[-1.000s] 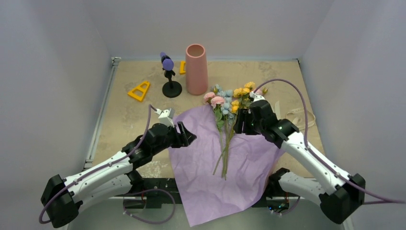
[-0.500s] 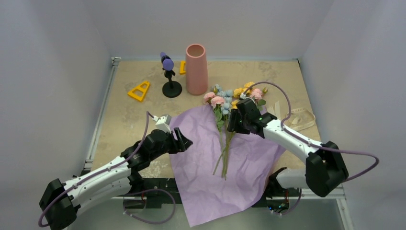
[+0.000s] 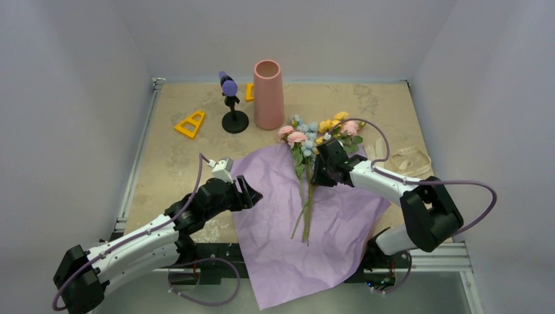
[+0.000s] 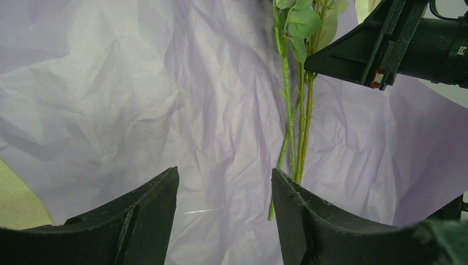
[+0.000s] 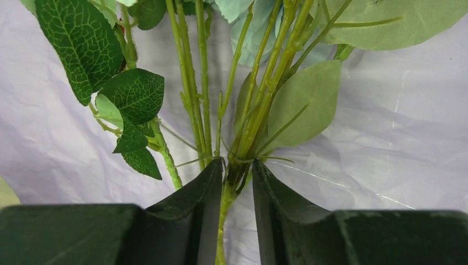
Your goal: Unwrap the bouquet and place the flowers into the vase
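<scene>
right fingers [image 3: 317, 171]: narrowed round some stems [image 5: 229, 190], pinch unclear | left fingers [image 3: 254, 191]: apart over paper [image 3: 281, 242] | flowers [image 3: 306, 140]: lying on the paper, middle of the surface [image 3: 190, 163], heads toward far edge by vase [image 3: 268, 91] | risk: outer stems sit outside the fingers, so a lift may split the bunch

A black stand [image 3: 231, 102] beside a yellow triangle [image 3: 185, 128] on beige table [image 3: 169, 157].

Bare bench [image 3: 177, 163] left of the lilac paper [image 3: 275, 229] gives the left pincer [image 3: 254, 190] room. Black stand [image 3: 233, 111] sits just left of the vase [image 3: 268, 95]; flowers [image 3: 307, 140] crowd its right foot. Ribbon [image 3: 409, 159] loops near right edge.
</scene>
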Controlling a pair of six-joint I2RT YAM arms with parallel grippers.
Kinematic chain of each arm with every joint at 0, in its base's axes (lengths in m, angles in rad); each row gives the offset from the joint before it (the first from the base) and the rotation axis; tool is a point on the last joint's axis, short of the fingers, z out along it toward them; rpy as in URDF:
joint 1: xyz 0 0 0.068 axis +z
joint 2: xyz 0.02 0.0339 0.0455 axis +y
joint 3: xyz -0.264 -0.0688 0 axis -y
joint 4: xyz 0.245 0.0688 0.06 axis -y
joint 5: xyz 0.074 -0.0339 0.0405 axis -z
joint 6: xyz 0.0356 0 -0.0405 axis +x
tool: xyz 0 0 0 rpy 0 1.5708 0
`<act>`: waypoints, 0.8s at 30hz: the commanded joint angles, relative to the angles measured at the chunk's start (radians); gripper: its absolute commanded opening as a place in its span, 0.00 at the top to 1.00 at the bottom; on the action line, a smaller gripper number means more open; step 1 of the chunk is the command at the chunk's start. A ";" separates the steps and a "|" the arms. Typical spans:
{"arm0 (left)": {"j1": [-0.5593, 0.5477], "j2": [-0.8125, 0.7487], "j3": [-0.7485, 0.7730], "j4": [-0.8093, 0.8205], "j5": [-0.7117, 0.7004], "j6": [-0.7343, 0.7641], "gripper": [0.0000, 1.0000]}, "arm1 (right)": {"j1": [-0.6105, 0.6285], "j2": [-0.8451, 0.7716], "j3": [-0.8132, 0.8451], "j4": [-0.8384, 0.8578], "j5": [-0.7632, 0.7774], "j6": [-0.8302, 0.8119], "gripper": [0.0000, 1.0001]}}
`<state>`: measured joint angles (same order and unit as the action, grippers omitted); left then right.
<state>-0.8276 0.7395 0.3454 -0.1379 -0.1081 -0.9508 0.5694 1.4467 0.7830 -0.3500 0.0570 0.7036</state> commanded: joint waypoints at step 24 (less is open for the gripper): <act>-0.002 0.023 0.029 0.030 -0.006 0.006 0.35 | 0.004 -0.397 0.011 -0.188 0.150 -0.052 1.00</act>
<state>-0.8276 0.7631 0.3435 -0.1364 -0.1081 -0.9504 0.5694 1.1194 0.7761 -0.4908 0.1467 0.6922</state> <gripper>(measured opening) 0.655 0.030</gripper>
